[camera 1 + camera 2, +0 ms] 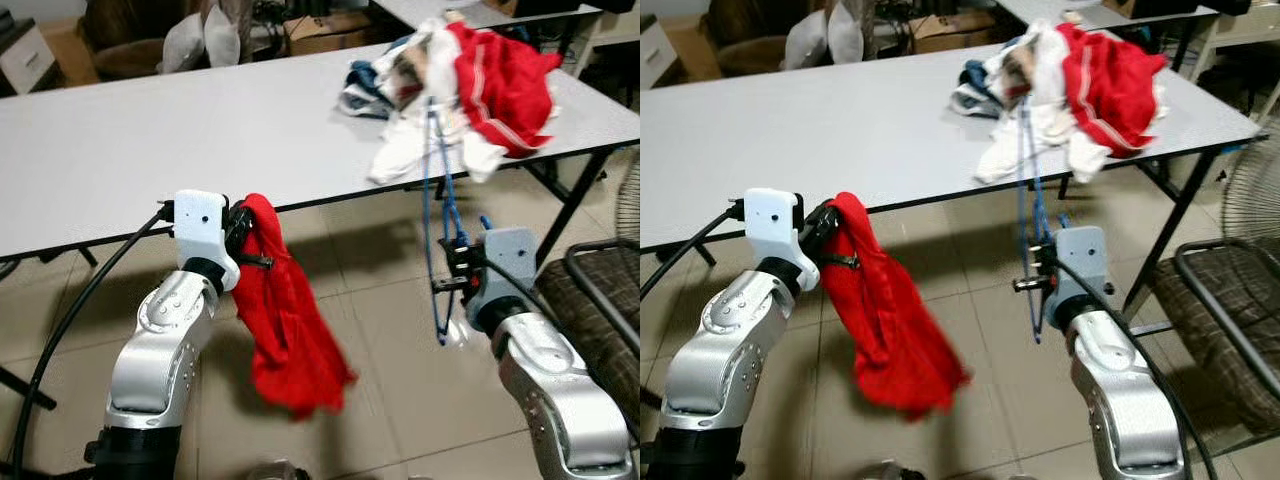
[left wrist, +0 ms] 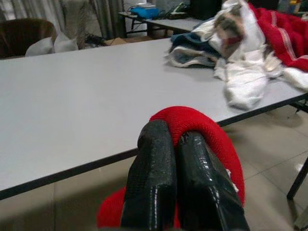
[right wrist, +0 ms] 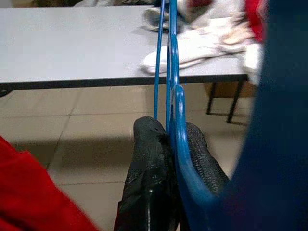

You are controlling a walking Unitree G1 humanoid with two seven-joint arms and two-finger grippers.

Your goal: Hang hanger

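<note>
Left gripper (image 1: 243,232) is up in front of the grey table (image 1: 150,140), fingers pinched tight on a red garment (image 1: 290,320); the cloth bunches over the fingertips (image 2: 166,144) and drapes down below the gripper toward the tiled floor (image 1: 390,360). Right gripper (image 1: 452,265) is clamped on the blue hanger (image 1: 440,200); the wire runs between the two black fingers (image 3: 149,159) and rises from them toward the table edge just ahead, where its upper part meets the pile of clothes (image 1: 460,85); the hanger's lower end curves down under the gripper. That pile, red and white and dark blue, lies on the table beyond the right gripper; a white piece spills over the edge beside the hanger. Outboard of the right arm, a dark chair (image 1: 590,300) with a metal frame; a fan grille (image 1: 1255,200) beyond it.
</note>
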